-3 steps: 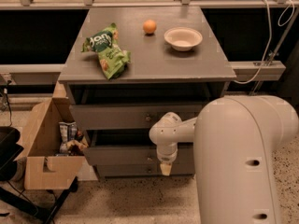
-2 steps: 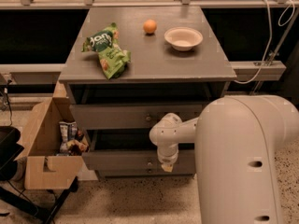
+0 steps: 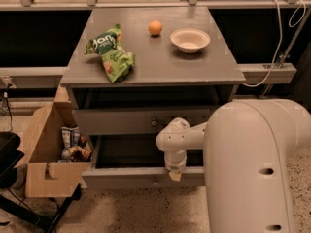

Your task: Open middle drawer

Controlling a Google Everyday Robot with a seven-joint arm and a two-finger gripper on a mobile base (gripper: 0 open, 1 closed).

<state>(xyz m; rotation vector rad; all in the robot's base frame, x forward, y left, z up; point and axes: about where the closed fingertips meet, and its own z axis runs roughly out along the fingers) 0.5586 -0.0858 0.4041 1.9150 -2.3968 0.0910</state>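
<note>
At the left stood a cardboard box [image 3: 41, 178] with snack packets inside, its corner just beside the left end of the middle drawer [image 3: 121, 177]. On the cabinet top [image 3: 160, 67] lay a green chip bag [image 3: 109, 52], then an orange [image 3: 155, 27], then a bowl [image 3: 190, 39].

Under the top, the upper drawer front [image 3: 112, 121] sat further back. The middle drawer stood out in front of it, with its dark inside open to view, so I judged the opening was well along but maybe not complete.

My gripper [image 3: 174, 174] was at the top edge of that drawer's front panel, a little right of its knob [image 3: 155, 182]. If it was apart, together or clamped on the edge, I could not tell. My arm [image 3: 252, 169] filled the right side and hid the right end of the drawer.

To finish well, I thought the pull should go straight toward me, along the rails and at the same height. Because my hold was off centre, a sideways drag could turn the drawer and jam it. I should also go slowly near the end, and mind the box at the left corner.
</note>
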